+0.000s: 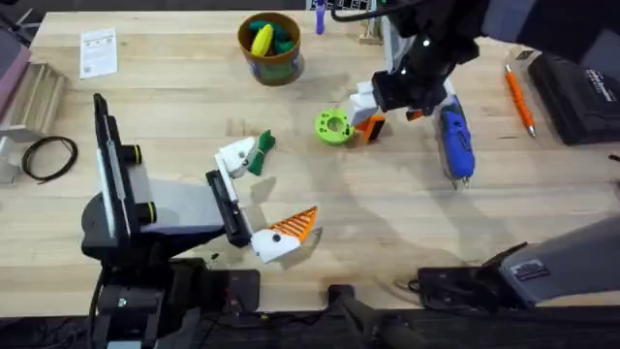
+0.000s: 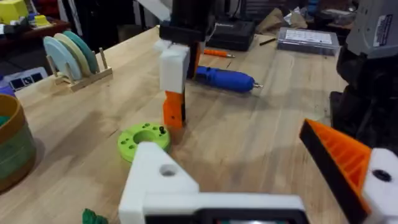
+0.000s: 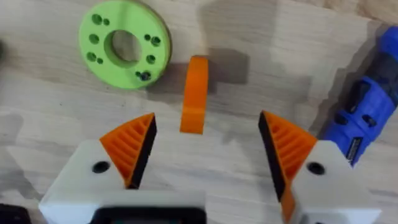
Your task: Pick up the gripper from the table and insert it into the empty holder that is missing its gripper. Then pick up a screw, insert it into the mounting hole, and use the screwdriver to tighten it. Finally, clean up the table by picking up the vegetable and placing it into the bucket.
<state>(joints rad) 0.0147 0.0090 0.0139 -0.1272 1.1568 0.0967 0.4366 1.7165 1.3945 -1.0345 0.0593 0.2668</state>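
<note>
- Right gripper (image 3: 205,149): fingers spread wide, nothing between them, poised directly over the gripper (image 3: 194,93).
- The gripper: orange piece lying on the table (image 1: 194,116) just beside the green disc (image 1: 334,127); screwdriver (image 1: 454,141) near its other side.
- Left gripper (image 1: 266,199): spread open, nothing held; empty holder (image 1: 235,154) beside the vegetable (image 1: 262,153).
- Bucket (image 1: 270,48): at the far edge.

bucket (image 2: 11,146) cropped, screwdriver (image 3: 367,118) partly cropped

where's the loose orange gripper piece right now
In the overhead view the gripper lies on the table right of centre, beside the green disc, under the open right gripper.
</note>
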